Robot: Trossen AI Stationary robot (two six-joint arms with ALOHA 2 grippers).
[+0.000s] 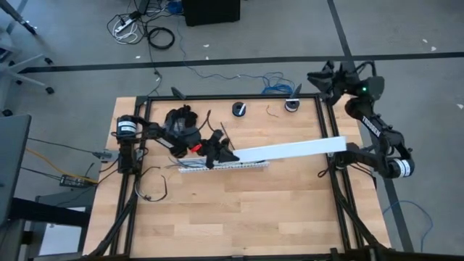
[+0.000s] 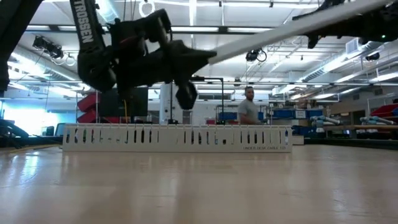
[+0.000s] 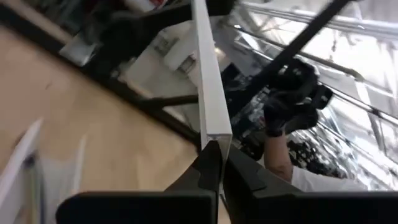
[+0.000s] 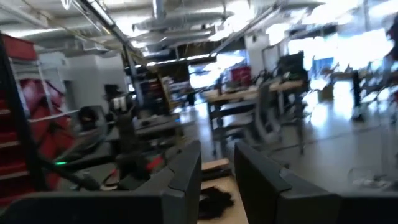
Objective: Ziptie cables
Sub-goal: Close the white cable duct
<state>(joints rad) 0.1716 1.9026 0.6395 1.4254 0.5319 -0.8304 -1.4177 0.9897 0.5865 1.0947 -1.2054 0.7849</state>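
Note:
My left gripper [image 1: 220, 152] is shut on a long white duct cover [image 1: 290, 150], which stretches toward the table's right and rises that way in the low view [image 2: 292, 30]. Under it the white slotted duct [image 1: 223, 167] lies flat on the table [image 2: 177, 138]. My right gripper [image 1: 312, 76] hovers open near the table's far right corner, with nothing between its fingers [image 4: 217, 177]. A thin dark wire loop [image 1: 154, 183] lies near the table's left edge. A dark heap [image 1: 181, 119] sits by the left arm. I cannot tell which of these is the cable bundle. My left gripper pinches the white cover's left end [image 3: 214, 142] between its two fingers [image 3: 205, 171], coming level from the table's left and pointing along the strip. The cover is lifted clear of the duct and tilts upward toward its free right end.
Two small round dark objects [image 1: 239, 109] [image 1: 291, 106] sit near the far edge. A black metal frame [image 1: 326, 130] borders the table. A person [image 2: 249, 107] stands far behind the table, and a dark gloved hand [image 3: 287, 112] shows beyond the right edge.

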